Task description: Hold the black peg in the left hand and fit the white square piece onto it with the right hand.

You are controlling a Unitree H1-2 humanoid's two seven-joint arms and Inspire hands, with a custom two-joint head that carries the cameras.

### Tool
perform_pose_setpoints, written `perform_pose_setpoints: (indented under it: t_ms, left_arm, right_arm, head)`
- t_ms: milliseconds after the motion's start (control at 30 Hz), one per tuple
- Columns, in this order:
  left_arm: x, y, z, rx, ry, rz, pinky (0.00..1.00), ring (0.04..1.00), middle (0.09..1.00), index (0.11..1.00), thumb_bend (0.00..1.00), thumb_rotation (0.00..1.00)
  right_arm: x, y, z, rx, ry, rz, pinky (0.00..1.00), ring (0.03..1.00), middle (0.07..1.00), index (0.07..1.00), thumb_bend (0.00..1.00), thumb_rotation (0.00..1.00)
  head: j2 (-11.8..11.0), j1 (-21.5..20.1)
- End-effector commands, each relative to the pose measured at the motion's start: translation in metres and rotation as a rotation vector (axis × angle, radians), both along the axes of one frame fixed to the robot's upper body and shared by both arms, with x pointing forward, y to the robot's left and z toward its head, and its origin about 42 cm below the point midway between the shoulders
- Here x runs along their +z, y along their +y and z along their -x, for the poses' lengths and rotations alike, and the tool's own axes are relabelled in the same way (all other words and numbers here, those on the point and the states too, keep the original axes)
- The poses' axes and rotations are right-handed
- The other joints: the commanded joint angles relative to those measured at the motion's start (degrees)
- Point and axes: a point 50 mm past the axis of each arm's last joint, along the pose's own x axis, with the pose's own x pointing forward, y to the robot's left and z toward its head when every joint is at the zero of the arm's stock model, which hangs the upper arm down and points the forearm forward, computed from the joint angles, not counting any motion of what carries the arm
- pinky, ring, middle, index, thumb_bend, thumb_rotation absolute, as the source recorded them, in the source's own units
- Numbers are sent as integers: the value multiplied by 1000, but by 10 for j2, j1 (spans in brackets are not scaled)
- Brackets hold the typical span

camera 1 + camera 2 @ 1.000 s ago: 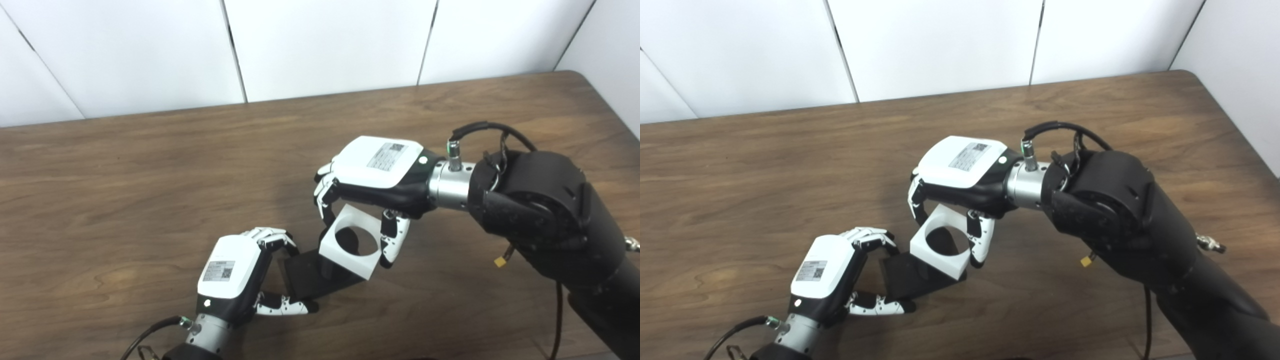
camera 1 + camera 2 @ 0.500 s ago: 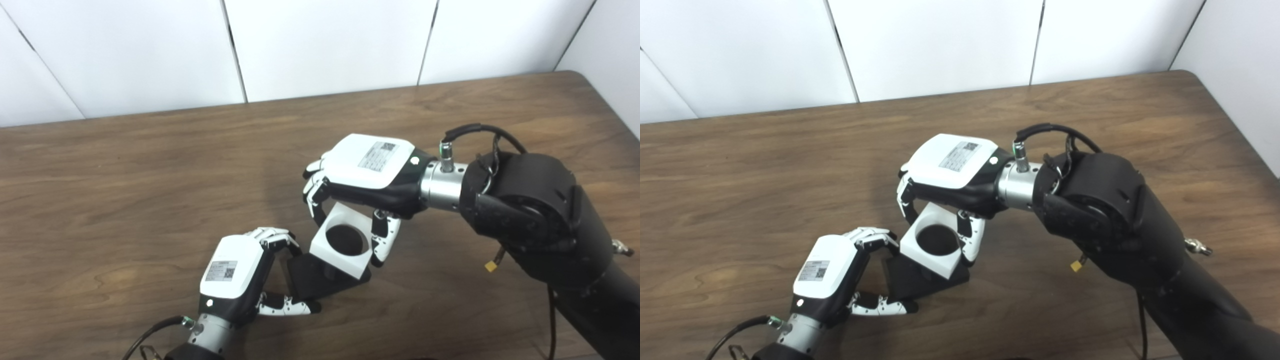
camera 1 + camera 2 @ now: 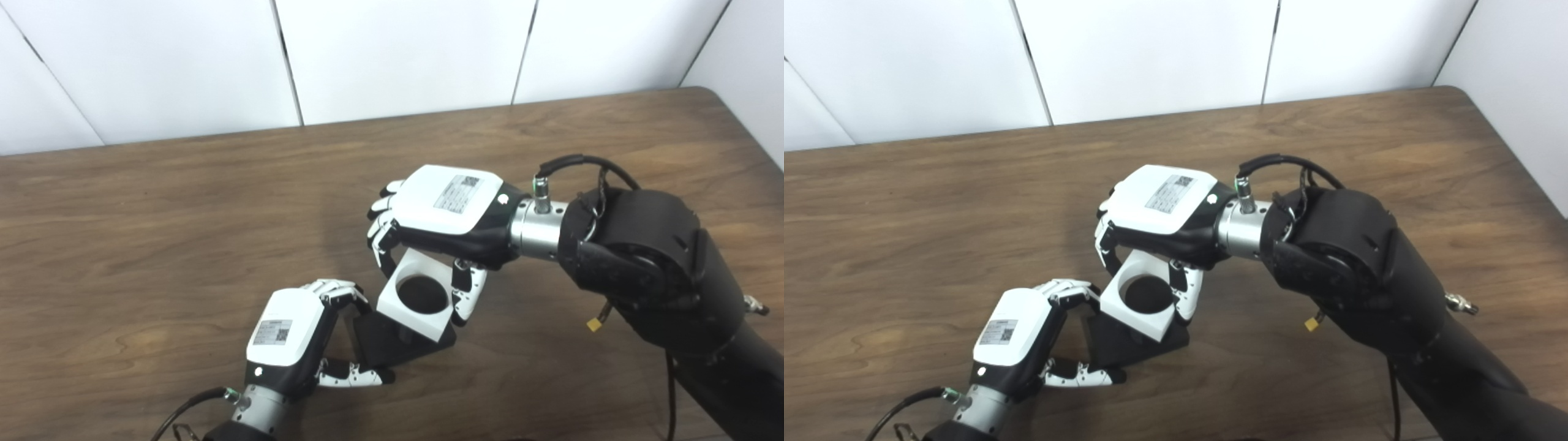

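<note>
The black peg piece (image 3: 381, 340) has a square base and rests low over the table, gripped at its left edge by my left hand (image 3: 288, 340). A white square piece (image 3: 416, 302) with a round hole hangs above it, pinched between the fingers and thumb of my right hand (image 3: 444, 211). The dark top of the peg shows inside the hole. The piece sits slightly tilted over the base, and a short stretch of peg stem shows beneath it. How deep the peg reaches into the hole is hidden.
The brown wooden table (image 3: 153, 214) stretches wide to the left and back. White wall panels (image 3: 398, 49) stand behind its far edge. My right forearm (image 3: 649, 263) with its cable crosses the right side of the table.
My right hand has carried the white square piece to the left and down, over the peg. The left hand and the black base have stayed almost still.
</note>
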Motion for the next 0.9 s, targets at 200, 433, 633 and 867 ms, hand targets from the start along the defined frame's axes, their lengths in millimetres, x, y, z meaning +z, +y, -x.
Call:
perform_pose_setpoints:
  t_ms: [200, 433, 633, 867]
  left_arm:
    - [3, -7, 6, -32, 18, 15, 670, 766, 738, 487, 517, 42]
    - [3, -7, 6, -29, 20, 20, 664, 769, 738, 487, 517, 42]
    - [3, -6, 6, -26, 16, 22, 662, 766, 737, 487, 518, 42]
    - [4, -6, 6, -24, 18, 16, 663, 768, 739, 487, 517, 43]
  right_arm:
    - [6, 5, -5, 10, -79, 15, 936, 894, 792, 483, 523, 129]
    - [1, 7, -4, 9, -67, 19, 947, 889, 790, 483, 523, 128]
    - [-4, 9, -4, 12, -59, 29, 933, 887, 789, 484, 522, 126]
    - [-7, 8, -3, 10, -48, 31, 938, 888, 790, 484, 522, 126]
  head:
    - [3, -2]
    - [3, -2]
    - [3, -2]
    - [4, -4]
